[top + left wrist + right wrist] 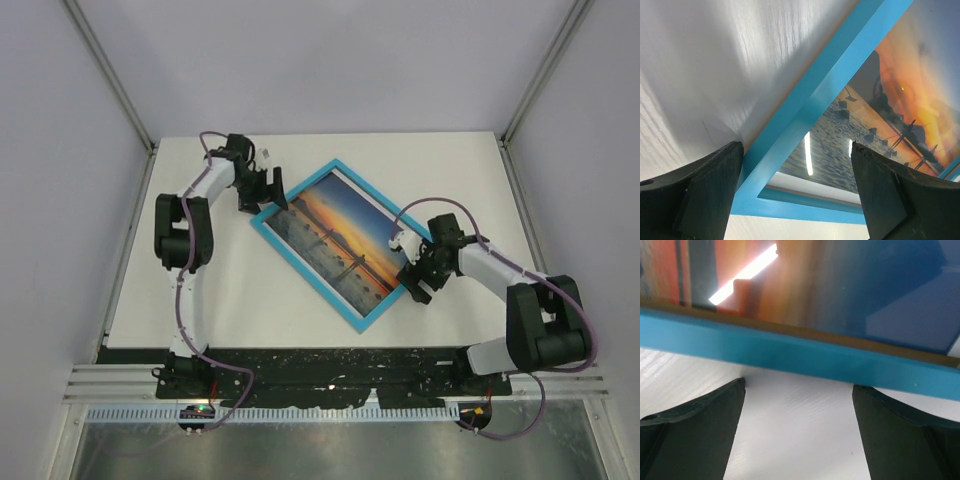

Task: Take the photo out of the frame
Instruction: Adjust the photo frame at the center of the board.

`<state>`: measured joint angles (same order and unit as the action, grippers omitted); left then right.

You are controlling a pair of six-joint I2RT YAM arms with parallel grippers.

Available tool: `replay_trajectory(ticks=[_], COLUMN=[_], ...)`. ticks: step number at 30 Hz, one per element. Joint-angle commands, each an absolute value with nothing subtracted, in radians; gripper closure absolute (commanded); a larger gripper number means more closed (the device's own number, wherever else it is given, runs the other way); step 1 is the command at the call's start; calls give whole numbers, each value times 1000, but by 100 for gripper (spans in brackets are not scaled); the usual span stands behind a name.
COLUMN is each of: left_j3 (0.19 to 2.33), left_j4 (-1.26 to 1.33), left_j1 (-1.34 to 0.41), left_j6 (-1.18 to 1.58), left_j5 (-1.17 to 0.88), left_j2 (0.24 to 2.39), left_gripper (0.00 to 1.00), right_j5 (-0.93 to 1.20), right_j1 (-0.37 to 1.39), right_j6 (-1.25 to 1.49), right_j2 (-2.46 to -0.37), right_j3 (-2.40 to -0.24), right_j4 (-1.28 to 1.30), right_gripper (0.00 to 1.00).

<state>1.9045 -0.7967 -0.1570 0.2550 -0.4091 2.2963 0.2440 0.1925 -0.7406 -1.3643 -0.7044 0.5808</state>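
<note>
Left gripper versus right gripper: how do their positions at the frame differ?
The left gripper straddles a rail of the frame near a corner, one finger over the table, the other over the photo; the right gripper has both fingers over the table, short of the rail. From above, the left gripper is at the frame's far left end, the right gripper at its near right side. Both are open, holding nothing.

Glossy photo (338, 240) reflects light; frame (305, 276) smooth, perhaps painted wood; table (280, 312) matt.
</note>
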Motion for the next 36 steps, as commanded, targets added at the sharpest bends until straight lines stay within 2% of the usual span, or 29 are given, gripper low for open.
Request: replay_trajectory(ticks=[1, 10, 17, 31, 36], left_j3=[1809, 1563, 1398, 1275, 1304], left_j4=[-853, -819, -815, -802, -799], left_j1=[-166, -173, -202, -284, -318], left_j6=[245, 235, 221, 198, 196], left_j5=[-462, -537, -578, -611, -600], left_j2=[2244, 2119, 2037, 1938, 1934], left_gripper=[7, 8, 8, 7, 7], right_j5=[180, 132, 140, 160, 152], right_j1=[187, 164, 103, 69, 31], right_j6=[-710, -701, -721, -787, -785], right_j2=[-1475, -1710, -1857, -1996, -2013], right_j3=[-764, -951, -1161, -1391, -1454], right_j4=[448, 408, 486, 560, 595], right_gripper=[7, 8, 8, 8, 8])
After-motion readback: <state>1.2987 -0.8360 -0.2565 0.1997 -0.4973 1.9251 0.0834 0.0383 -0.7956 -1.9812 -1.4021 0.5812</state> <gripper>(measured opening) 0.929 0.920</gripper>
